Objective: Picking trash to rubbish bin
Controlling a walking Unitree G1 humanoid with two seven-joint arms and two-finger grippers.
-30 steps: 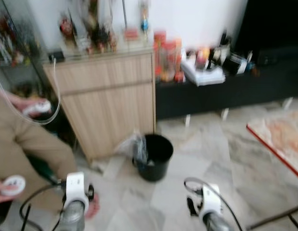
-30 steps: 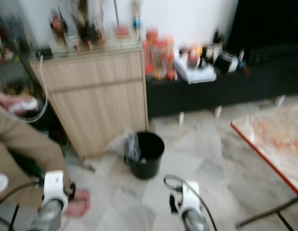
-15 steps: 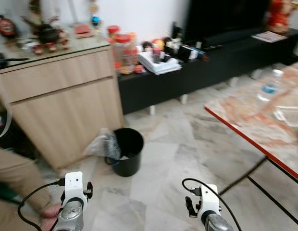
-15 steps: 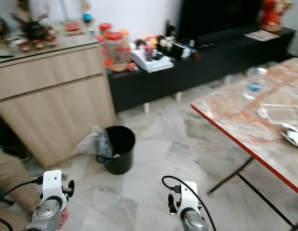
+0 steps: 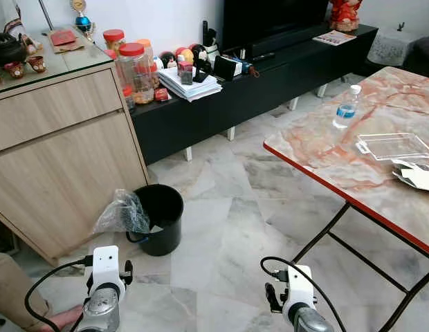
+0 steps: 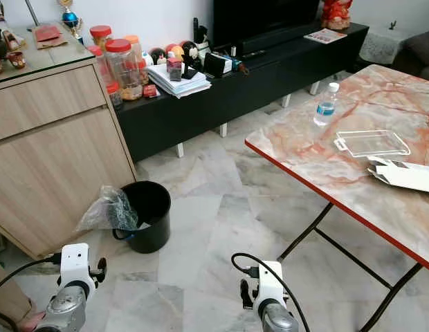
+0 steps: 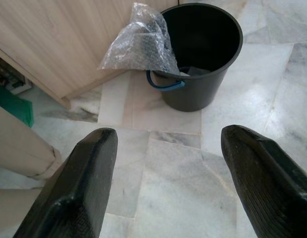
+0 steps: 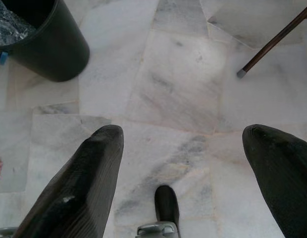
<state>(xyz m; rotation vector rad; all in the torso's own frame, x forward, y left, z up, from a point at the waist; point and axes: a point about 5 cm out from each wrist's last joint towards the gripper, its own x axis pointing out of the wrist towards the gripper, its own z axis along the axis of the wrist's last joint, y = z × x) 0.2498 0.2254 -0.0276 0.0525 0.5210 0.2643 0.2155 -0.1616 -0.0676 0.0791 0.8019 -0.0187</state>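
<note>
Trash waits on the marble-topped table [image 5: 325,149] to the robot's right: a plastic water bottle [image 5: 346,107], a clear plastic tray [image 5: 394,146] just to the right of it, and a flattened white carton [image 5: 415,176] at the near edge. The black rubbish bin [image 5: 158,218] stands on the marble floor [image 5: 228,228] beside the wooden cabinet [image 5: 62,152], a crumpled plastic bag [image 5: 121,212] draped over its rim. Both arms hang low and idle. The left pincer [image 7: 163,188] is spread wide and empty, looking at the bin; the right pincer [image 8: 188,173] is likewise spread and empty above bare floor. The step in hand looks like approaching the table. Doing it well likely means stopping square to the table edge, clear of its black legs [image 5: 325,232], then taking the nearest piece first.
</note>
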